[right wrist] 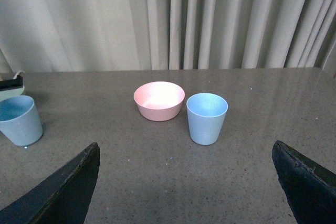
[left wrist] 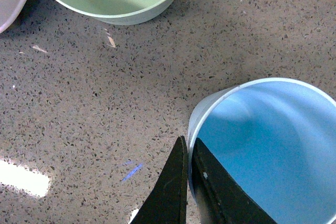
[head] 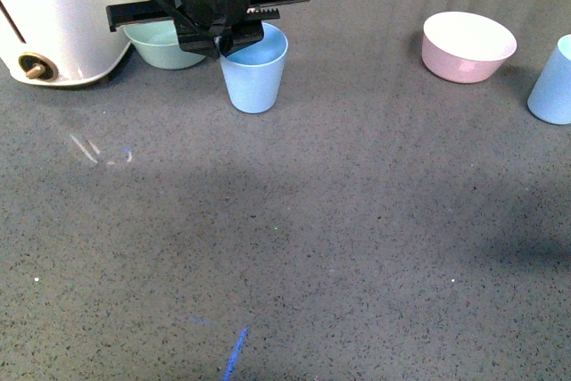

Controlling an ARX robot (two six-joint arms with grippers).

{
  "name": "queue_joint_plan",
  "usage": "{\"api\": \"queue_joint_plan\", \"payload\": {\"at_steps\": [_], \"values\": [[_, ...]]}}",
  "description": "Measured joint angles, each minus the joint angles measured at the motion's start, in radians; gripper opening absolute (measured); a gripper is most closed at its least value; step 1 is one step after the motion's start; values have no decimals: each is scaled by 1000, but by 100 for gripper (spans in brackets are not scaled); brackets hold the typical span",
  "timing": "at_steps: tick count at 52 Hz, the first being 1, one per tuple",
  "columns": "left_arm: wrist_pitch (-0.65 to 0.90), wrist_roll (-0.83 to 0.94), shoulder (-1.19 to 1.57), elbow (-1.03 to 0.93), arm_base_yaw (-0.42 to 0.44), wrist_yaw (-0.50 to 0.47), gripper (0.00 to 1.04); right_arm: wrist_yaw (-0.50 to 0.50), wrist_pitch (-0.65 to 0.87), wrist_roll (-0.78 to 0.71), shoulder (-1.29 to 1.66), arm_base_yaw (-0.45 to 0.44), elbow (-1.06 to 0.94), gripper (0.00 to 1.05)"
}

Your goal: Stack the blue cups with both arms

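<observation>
The step in hand is the pick-up of the first blue cup, which stands upright on the counter at the far left, just beside the mint-green bowl and near a white appliance. The left pincer is down over its rim. In the left wrist view one finger sits outside the wall and the other inside, with the rim caught in the thin gap between them. I judge it clenched on the first blue cup, with the base on the counter and no lift yet.

The second blue cup stands upright at the far right edge of the front view, beside the pink bowl. The right wrist view shows that cup close to the bowl but not touching it. The right pincer is released, its fingers spread wide, and it hangs back from the cup and grasps nothing.

Nothing is stacked, so the task is at an early stage. The next move calls for a straight lift so the pinched wall does not slip or tip, then a carry across the counter. The right arm needs to steady or grasp the second blue cup, clear of the pink bowl, so one cup can drop squarely into the other
</observation>
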Motion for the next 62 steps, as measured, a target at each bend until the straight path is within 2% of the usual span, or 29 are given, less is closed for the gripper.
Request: {"api": "queue_joint_plan", "payload": {"at_steps": [14, 20, 35, 62], "values": [[-16, -16, -34, -31, -16, 50, 2, 0, 0, 0, 0, 0, 0, 96], [-27, -38, -69, -57, -54, 119, 2, 0, 0, 0, 0, 0, 0, 96], [-2, -60, -98, -90, -158, 188, 2, 0, 0, 0, 0, 0, 0, 96], [53, -45, -71, -92, -232, 188, 2, 0, 0, 0, 0, 0, 0, 96]]}}
